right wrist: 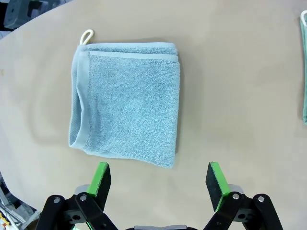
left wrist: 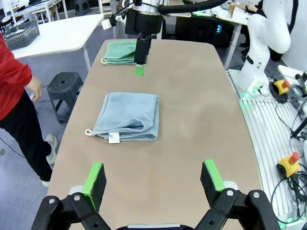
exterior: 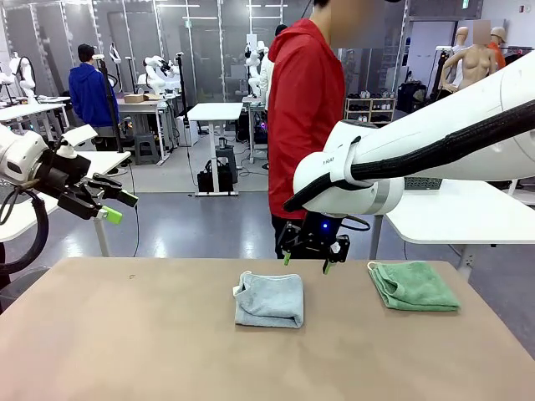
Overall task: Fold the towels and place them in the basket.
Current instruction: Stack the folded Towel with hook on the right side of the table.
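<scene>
Two folded towels lie on the tan table [exterior: 125, 334], and the grey-blue towel [exterior: 269, 299] serves as the landmark near its middle. Its white tag [left wrist: 113, 138] and a small hanging loop [left wrist: 88, 132] sit at one edge. To the robot's right of it, well apart, lies the mint green towel [exterior: 413, 286], also folded, with nothing between the two cloths. Beyond the grey-blue towel, at the far edge of the table, stands a person in a red jacket [exterior: 304, 109].

Just to the right of the grey-blue towel, above the middle of the table, hangs the right gripper [exterior: 306, 262], its white arm [exterior: 435, 150] crossing over the mint green towel. Its jaws are spread wide and empty; in its wrist view the green pads [right wrist: 101, 173] frame bare tabletop just short of the grey-blue towel, touching nothing. The left gripper [exterior: 114, 206] hovers well to the robot's left of the towel, raised off the table, jaws likewise wide apart and holding nothing.

Off the table, on a white table past the mint green towel, sits a dark mesh basket [left wrist: 20, 34]. A grey stool [left wrist: 65, 86] stands on the grey floor beside the person. The room is a lab with more white tables.
</scene>
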Tool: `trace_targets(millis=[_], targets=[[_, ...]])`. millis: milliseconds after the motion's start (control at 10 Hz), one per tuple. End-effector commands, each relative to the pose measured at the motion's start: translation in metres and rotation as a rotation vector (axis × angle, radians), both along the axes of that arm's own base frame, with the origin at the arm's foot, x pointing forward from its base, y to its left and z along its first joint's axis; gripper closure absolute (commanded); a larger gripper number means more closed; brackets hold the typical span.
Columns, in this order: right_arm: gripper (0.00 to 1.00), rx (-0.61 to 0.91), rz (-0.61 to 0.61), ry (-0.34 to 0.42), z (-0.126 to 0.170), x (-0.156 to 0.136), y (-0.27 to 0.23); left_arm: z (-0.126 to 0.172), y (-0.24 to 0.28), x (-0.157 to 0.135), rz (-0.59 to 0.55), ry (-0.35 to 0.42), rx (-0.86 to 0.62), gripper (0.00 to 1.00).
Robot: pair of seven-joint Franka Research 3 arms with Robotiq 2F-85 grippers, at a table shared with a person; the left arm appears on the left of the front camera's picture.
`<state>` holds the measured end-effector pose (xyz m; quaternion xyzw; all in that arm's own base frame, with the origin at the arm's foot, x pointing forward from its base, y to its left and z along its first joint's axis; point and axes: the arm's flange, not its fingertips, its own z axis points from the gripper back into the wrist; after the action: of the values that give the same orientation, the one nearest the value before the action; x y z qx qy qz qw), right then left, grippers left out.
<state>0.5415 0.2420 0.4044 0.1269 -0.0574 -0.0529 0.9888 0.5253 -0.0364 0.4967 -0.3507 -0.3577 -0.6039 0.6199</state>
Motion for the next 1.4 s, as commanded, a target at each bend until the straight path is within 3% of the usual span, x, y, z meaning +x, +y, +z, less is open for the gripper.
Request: trace_targets(millis=[0, 800, 1300], targets=[[0.00, 0.068, -0.007, -0.004, -0.018, 0.002, -0.012, 0.001, 0.001, 0.000, -0.005, -0.002, 0.010, 0.00], [0.00, 0.066, 0.041, 0.000, -0.093, 0.020, -0.021, 0.001, 0.001, 0.000, -0.005, -0.002, 0.010, 0.00], [0.00, 0.106, 0.057, -0.001, -0.105, 0.032, -0.009, 0.001, 0.001, 0.000, -0.005, -0.002, 0.010, 0.00]])
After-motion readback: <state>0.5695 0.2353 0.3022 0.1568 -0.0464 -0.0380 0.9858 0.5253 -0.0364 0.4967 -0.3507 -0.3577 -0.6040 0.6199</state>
